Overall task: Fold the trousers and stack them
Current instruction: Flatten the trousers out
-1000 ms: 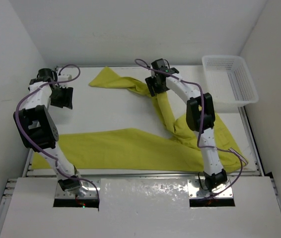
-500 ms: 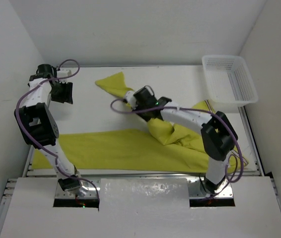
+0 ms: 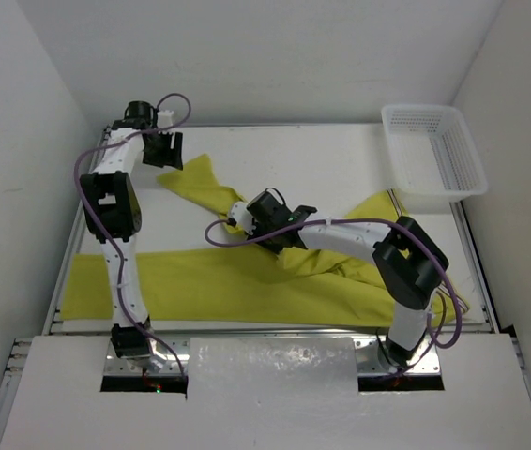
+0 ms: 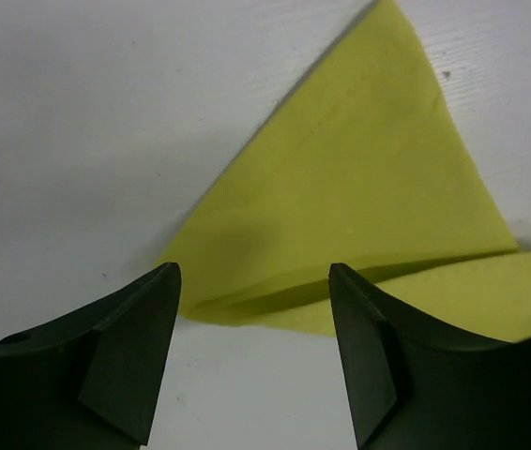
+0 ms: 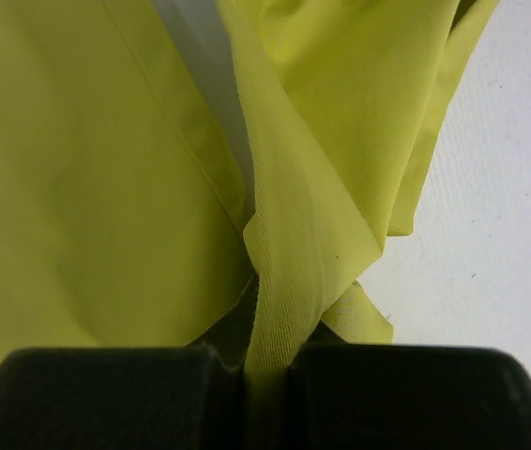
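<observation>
Across the near left of the white table [image 3: 341, 159], one leg of the mustard-yellow trousers [image 3: 247, 281] lies flat and long, its cuff reaching the left edge. At the far left corner the left gripper [image 3: 162, 150] hangs over the pointed end of the other leg, which runs on a slant toward the middle. The left wrist view shows that end of the trousers [image 4: 359, 187] as a smooth folded triangle lying on the table, and the left gripper [image 4: 253, 281] has its fingers spread apart above it with nothing between them. Near the middle the right gripper [image 3: 247, 214] sits low where the slanting leg meets the flat one. Its wrist view shows the right gripper [image 5: 247, 366] clenched on a narrow ridge of the trousers [image 5: 59, 187], pinched upright, with looser folds falling away on both sides. Farther right the cloth is bunched and creased into a wide heap that spreads to the table's right edge. A white mesh basket [image 3: 453, 159] stands at the far right corner, apart from the cloth.
</observation>
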